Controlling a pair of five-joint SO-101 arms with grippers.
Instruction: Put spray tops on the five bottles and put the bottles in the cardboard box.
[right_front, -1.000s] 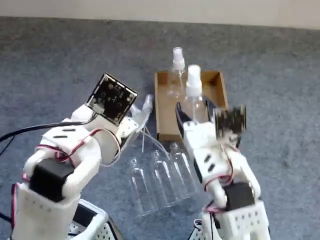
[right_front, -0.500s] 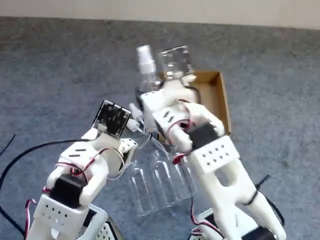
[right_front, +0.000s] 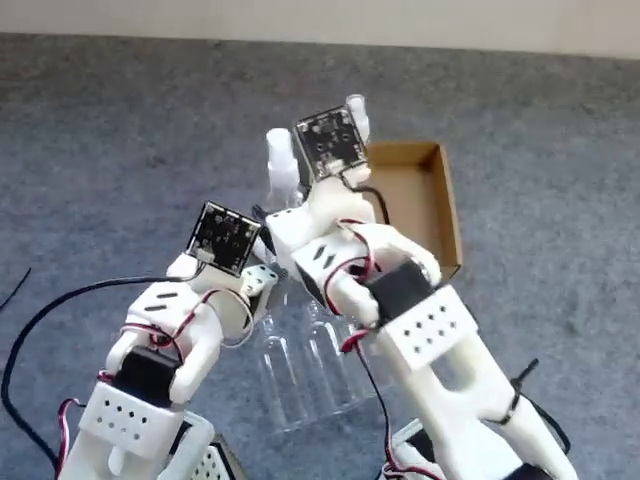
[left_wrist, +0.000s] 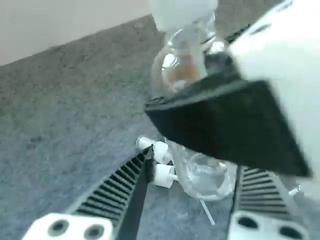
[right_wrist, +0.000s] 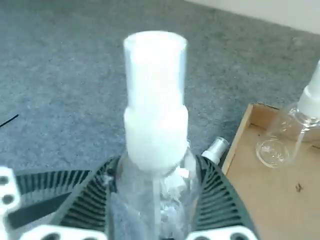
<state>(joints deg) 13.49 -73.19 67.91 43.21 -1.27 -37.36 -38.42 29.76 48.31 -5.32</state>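
Observation:
My right gripper (right_wrist: 155, 172) is shut on a clear bottle (right_wrist: 155, 100) that carries a white spray top, held upright above the carpet left of the cardboard box (right_front: 425, 195). From above, that bottle (right_front: 283, 168) rises over the right gripper (right_front: 290, 218). A second capped bottle (right_wrist: 295, 130) stands in the box (right_wrist: 270, 195). My left gripper (left_wrist: 192, 200) is open just below and beside the held bottle (left_wrist: 185, 65). Two loose spray tops (left_wrist: 160, 162) lie on the carpet between its fingers. Three uncapped bottles (right_front: 305, 365) lie side by side near the arms' bases.
Another spray top (right_wrist: 216, 148) lies on the carpet against the box's outer wall. Grey carpet (right_front: 120, 130) stretches open to the left and far side. The two grippers are close together in the middle. A black cable (right_front: 60, 300) trails off at the left.
The right arm has swung left with the capped bottle, from over the box to a spot beside the left gripper. The left arm has drawn back a little and lowered.

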